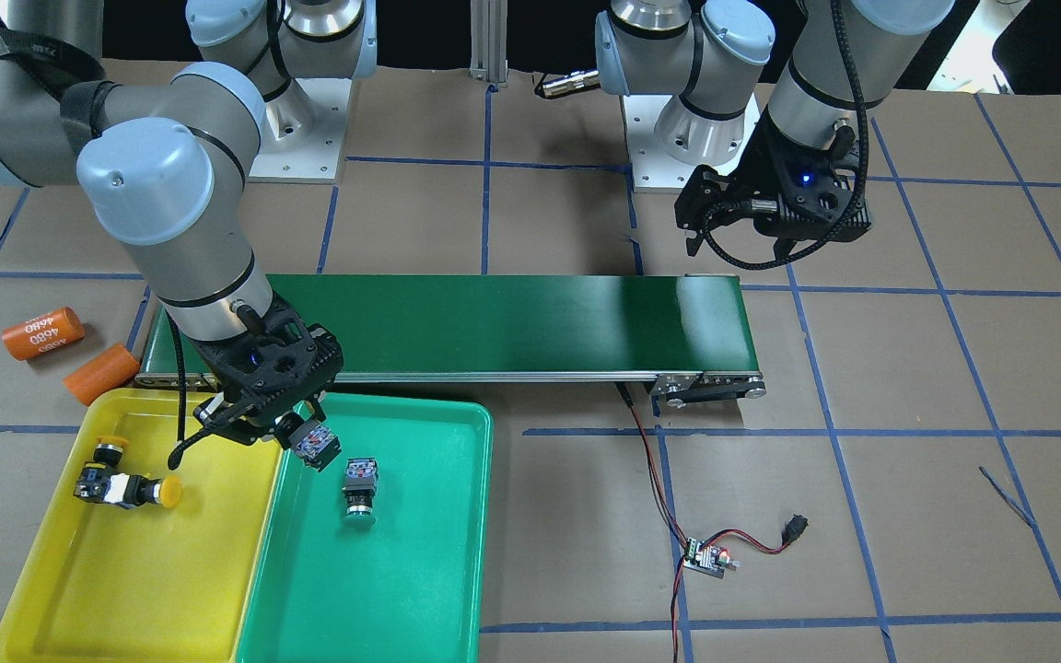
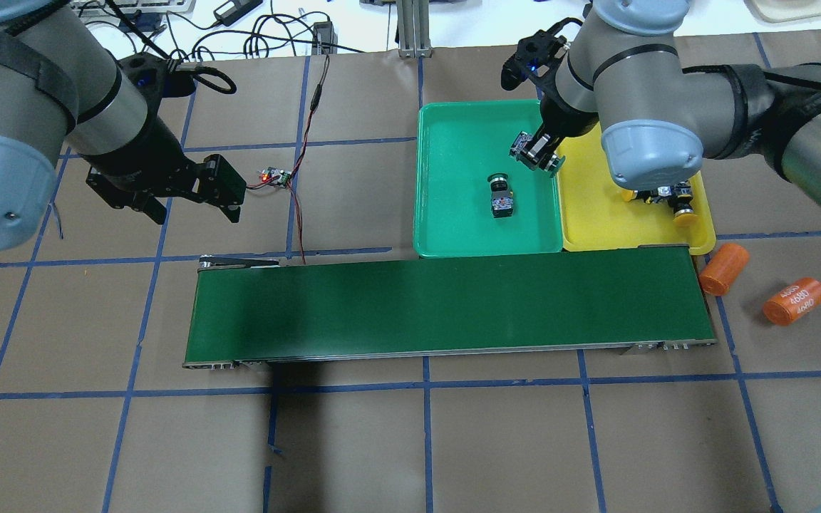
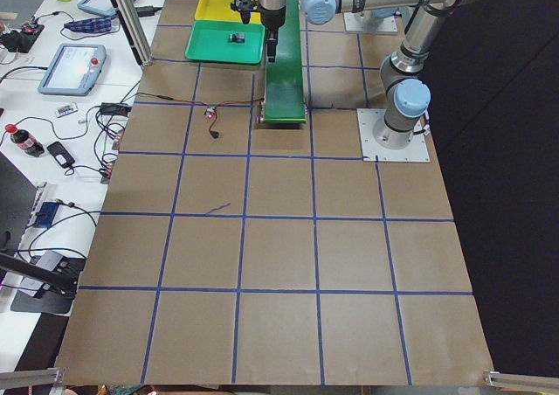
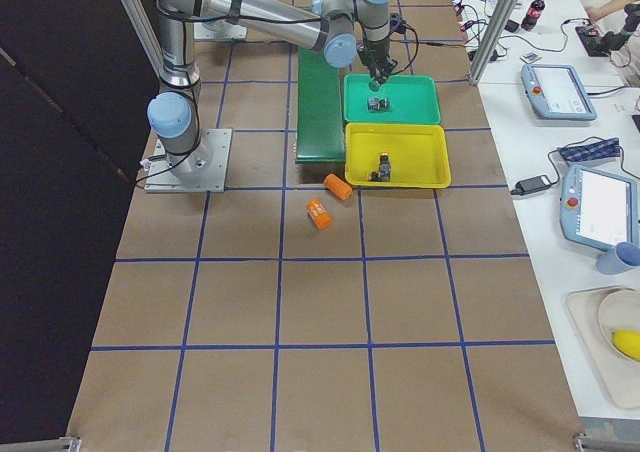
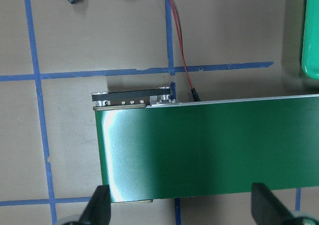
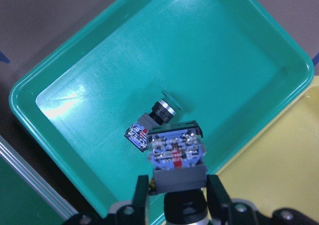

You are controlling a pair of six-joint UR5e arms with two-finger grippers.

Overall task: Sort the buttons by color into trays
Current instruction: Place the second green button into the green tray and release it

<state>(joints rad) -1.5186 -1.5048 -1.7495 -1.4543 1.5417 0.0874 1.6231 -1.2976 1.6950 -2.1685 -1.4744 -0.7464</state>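
In the front-facing view, the right gripper (image 1: pixel 296 431) is seen over the green tray (image 1: pixel 402 589), at the edge nearest the conveyor belt (image 1: pixel 512 322). It is opening to let go of a button (image 1: pixel 314 445), whose blue-grey contact block juts past the fingertips and is tilted down toward the tray floor. A second green button (image 1: pixel 360 488) is laid just beside it in the same tray, cap pointed away from the belt. Two yellow buttons (image 1: pixel 125 486) are lying in the yellow tray (image 1: pixel 125 589). The left gripper (image 1: pixel 696 216) is held above the table (image 1: pixel 954 414) behind the belt's other end.

In the overhead view, the button being let go is found above the green tray's side next to the yellow tray, clear of the second green button (image 2: pixel 502 196).

In the left wrist view, the fingertips (image 5: pixel 99 207) are spread wide with nothing between them, over the belt's end.

In the right wrist view, the fingers (image 6: pixel 139 200) are opening on either side of the button's black body. Its long axis runs along them, contact block outward and cap toward the palm. The second green button (image 6: pixel 154 118) lies diagonally below, cap up-right.
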